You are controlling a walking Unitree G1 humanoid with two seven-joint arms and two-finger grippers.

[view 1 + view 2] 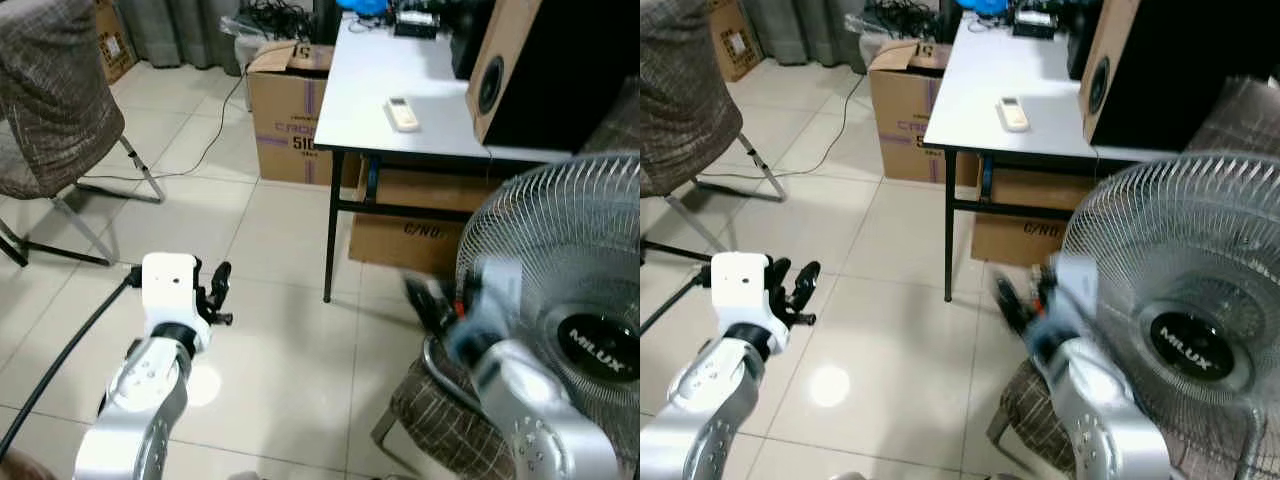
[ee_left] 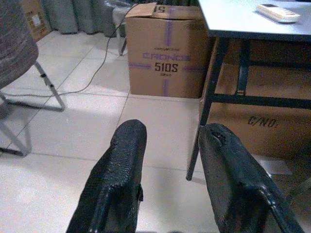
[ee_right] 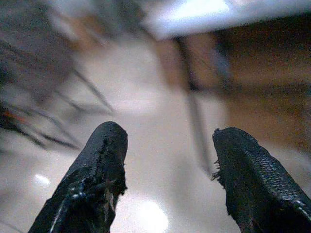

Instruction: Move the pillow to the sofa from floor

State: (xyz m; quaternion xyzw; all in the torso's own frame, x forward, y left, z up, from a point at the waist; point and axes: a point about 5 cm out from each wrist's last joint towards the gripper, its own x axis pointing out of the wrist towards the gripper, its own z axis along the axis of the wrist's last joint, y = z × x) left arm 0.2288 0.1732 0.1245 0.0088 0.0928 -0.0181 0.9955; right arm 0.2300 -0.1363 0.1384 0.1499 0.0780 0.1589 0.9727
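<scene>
No pillow on the tiled floor ahead, so bearing and nearer arm can't be judged; left gripper and right gripper both wide, holding nothing.

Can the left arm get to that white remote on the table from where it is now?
Probably not yet. The left end effector hangs open high over the floor tiles, with the remote on the white table, farther off. Nothing blocks the way.
</scene>
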